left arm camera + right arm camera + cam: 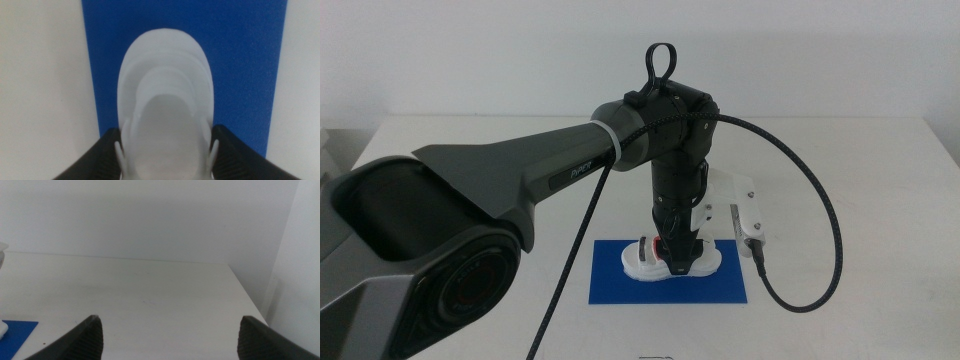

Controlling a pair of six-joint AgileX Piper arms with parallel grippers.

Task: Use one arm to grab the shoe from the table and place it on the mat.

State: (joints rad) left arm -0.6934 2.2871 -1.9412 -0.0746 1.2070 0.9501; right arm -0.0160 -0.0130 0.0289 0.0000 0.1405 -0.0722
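Shoe on the mat is the matter at hand, but the biggest thing around it is the table [840, 170], a plain white top that fills most of the middle view. Over it reaches the left arm [510, 185], dark grey, coming in from the left and bending straight down, with a black cable [820, 200] looping off its wrist to the right and a white attachment [745, 215] beside the wrist. Under it lies the mat [620, 285], a flat blue rectangle, wider than deep. The shoe [672, 262] sits on the mat, sole down, lying along the mat's length; its red stripe shows just left of the gripper. From the left wrist view it is a pale rounded shape [165, 100] with blue on both sides. The left gripper [673, 258] stands upright over the shoe, its jaws pressed against both flanks, holding it. The right gripper [170, 340] waits off to the side over bare table, jaws spread wide, a corner of the mat [17, 330] near it.
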